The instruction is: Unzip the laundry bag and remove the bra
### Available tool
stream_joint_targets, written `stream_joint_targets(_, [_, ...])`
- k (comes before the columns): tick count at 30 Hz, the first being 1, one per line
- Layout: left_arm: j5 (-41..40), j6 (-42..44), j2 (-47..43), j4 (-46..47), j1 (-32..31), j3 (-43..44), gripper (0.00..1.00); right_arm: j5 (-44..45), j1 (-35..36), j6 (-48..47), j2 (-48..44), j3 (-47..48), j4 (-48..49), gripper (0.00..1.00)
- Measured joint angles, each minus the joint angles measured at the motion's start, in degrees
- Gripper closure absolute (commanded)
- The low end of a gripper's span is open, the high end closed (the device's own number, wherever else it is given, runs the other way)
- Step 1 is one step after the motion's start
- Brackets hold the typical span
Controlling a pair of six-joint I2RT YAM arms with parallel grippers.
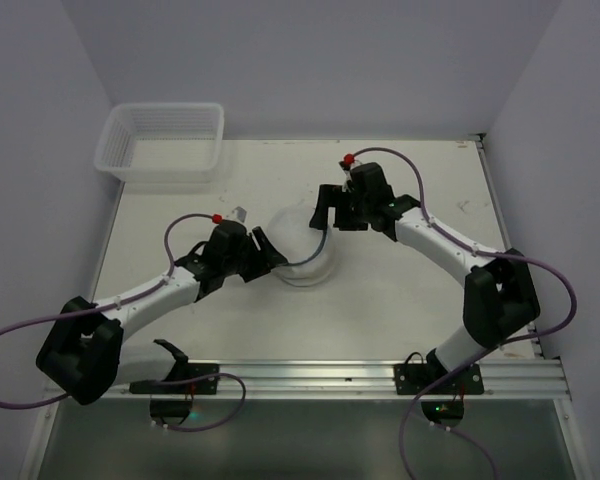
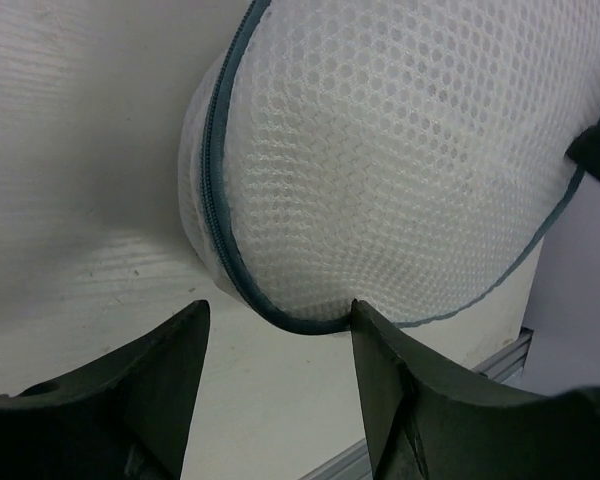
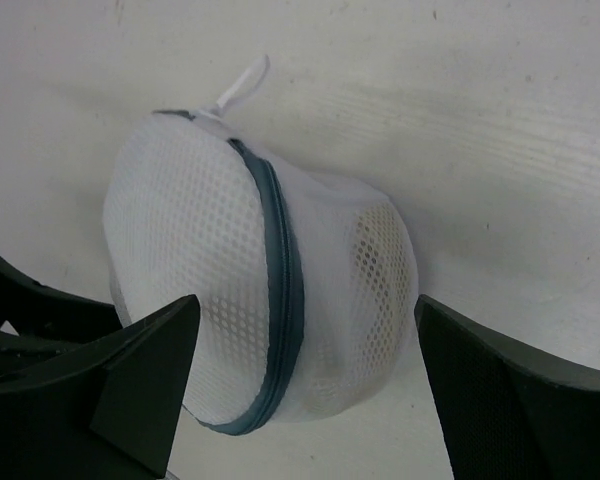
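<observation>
The laundry bag [image 1: 305,252], a round white mesh case with a grey-blue zip rim [image 3: 283,270], lies mid-table and looks zipped shut. A white pull loop [image 3: 242,84] sticks out at its far end. My left gripper [image 1: 267,250] is at the bag's left side and open. In the left wrist view the left gripper [image 2: 278,318] has its right fingertip [image 2: 360,312] against the zip rim [image 2: 218,190], with bare table between the fingers. My right gripper [image 1: 335,212] is open at the bag's back right, and the right gripper [image 3: 305,325] straddles the bag [image 3: 200,250] without touching it. The bra is hidden; only a beige tint shows through the mesh.
A white latticed plastic basket [image 1: 162,143] stands at the back left corner against the wall. An aluminium rail [image 1: 330,375] runs along the near table edge by the arm bases. Walls close in the left, back and right sides.
</observation>
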Motion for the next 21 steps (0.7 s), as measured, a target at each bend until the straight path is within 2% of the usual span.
stream_joint_targets(5, [-2.25,2.05,3.67,0.66,0.5,0.87,0.39,-0.11,1.44,0.57,-2.14,-7.61,1.07,0.28])
stream_joint_targets(8, [-2.71,5.22,6.12,0.52,2.1,3.28,0.37,-0.33,2.12,1.75,-7.1,-14.82,1.33,0.34])
stream_joint_targets(12, [-2.62,10.56,9.53,1.25,4.61,9.6,0.31,-1.75,5.49,3.41,-12.72,-19.96,1.4,0.34])
stream_joint_targets(16, [-1.16,13.92,13.03,4.48,6.6,14.6,0.26,-4.09,8.83,4.92,-13.94,-20.7,2.64,0.32])
stream_joint_targets(21, [1.07,15.39,16.11,6.49,6.93,17.68,0.11,-5.53,9.92,5.51,-13.92,-20.44,3.65,0.28])
